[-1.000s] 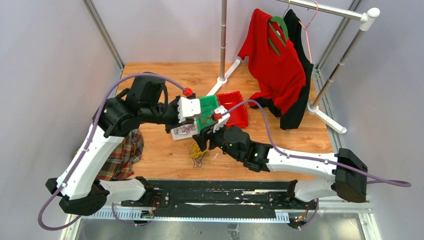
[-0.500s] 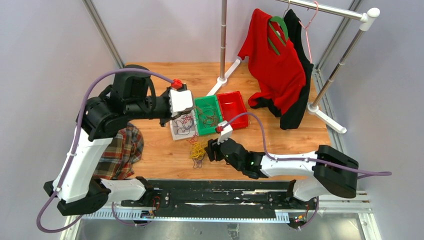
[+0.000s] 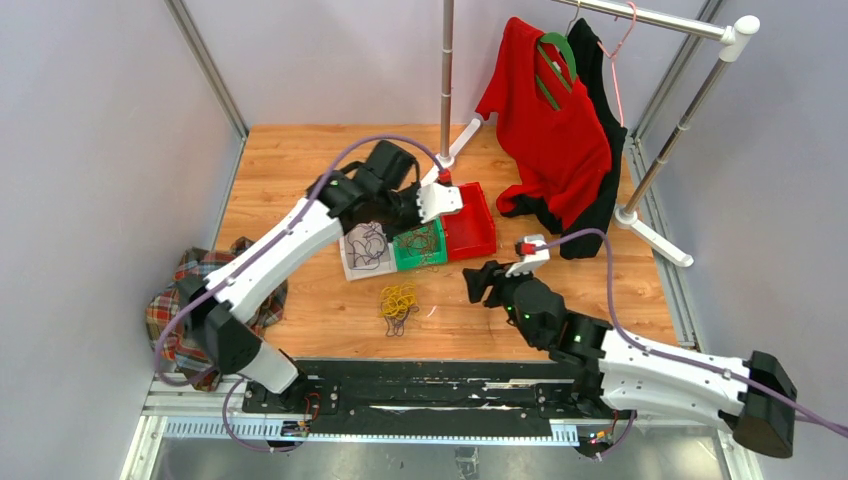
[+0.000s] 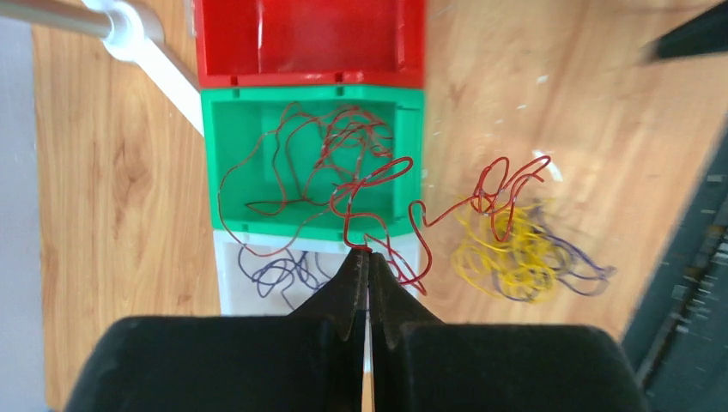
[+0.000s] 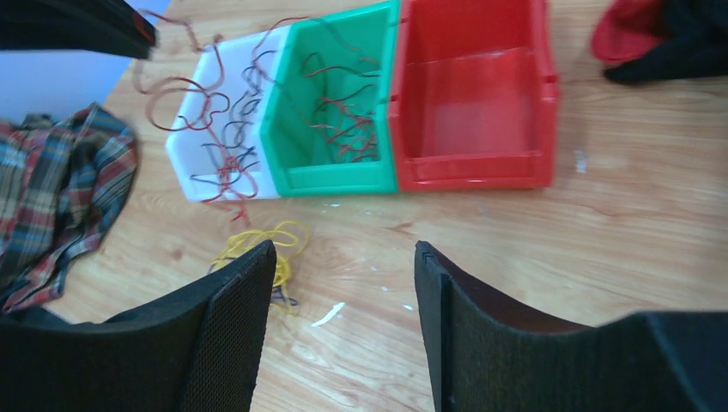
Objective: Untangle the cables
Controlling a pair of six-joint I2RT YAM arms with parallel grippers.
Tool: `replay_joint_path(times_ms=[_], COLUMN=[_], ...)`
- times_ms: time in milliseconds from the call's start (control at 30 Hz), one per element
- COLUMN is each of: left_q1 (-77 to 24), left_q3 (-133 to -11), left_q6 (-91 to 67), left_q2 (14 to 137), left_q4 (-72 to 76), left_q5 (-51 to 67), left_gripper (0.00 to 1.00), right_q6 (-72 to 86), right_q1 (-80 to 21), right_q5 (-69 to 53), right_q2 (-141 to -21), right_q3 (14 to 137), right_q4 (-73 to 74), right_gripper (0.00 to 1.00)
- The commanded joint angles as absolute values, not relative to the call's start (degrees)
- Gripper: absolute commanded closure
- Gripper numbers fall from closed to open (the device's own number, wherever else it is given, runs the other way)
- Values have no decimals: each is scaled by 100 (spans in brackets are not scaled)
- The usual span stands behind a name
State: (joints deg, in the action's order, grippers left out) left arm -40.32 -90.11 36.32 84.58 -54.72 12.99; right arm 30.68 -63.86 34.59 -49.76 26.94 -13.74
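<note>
Two filled: green bin (image 4: 313, 96) red cables (image 4: 348, 137), white bin (image 4: 230, 296) purple; left fingers (image 4: 350, 296) pinch one, right fingers (image 5: 232, 343) spread.

one bright red cable (image 4: 378, 176) hangs in loose, kinked loops, pinched in the left gripper (image 4: 367, 257) over the bins. red-brown strands (image 4: 343, 142) lie tangled in the green bin (image 4: 309, 96), dark purple ones (image 4: 279, 270) in the white bin (image 4: 227, 275). a yellow clump (image 4: 502, 253), laced with purple, sits on the table (image 4: 112, 189) nearby.

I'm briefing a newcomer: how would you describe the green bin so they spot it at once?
On the wooden table, three bins stand in a row. The green bin is the middle one, between the white bin and the red bin, with red-brown cables inside.
</note>
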Motion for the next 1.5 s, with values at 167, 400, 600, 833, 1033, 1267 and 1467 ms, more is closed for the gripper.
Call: replay_joint_path(times_ms=[167,400,600,833,1033,1267,1467], left_q1=[-3960,-3737,-3624,-3621,-3605,-3586,-3547], left_q3=[-8931,-9099,-8715,-9176,-9715,-10114,-9902], left_q6=[4259,4663,5028,4683,4398,3889,3299], left_q2=[9863,10671,10972,11346,11124,10277,9281], left_q4=[-3597,-2879,-2306,-3170,-4063,-4832,-5100], left_q5=[-169,-607,-966,-714,-496,-91,245], left_gripper=[100,100,100,94,56,9,2], right_q6=[2983,2937,2888,2801,2652,2551,2534], right_q1=[-6155,-6100,-6066,-6021,-6003,-6003,-6003], right_q5=[4408,4360,4261,4152,4026,3801,3520], right_q2=[-3605,-3658,-3867,-4040,-4131,-4324,-4594], right_q3=[2244,2235,2257,2379,2597,2861,3105], right_q4=[-281,-230,-309,-305,-213,-149,-154], right_gripper=[41,43,45,45,46,44,35])
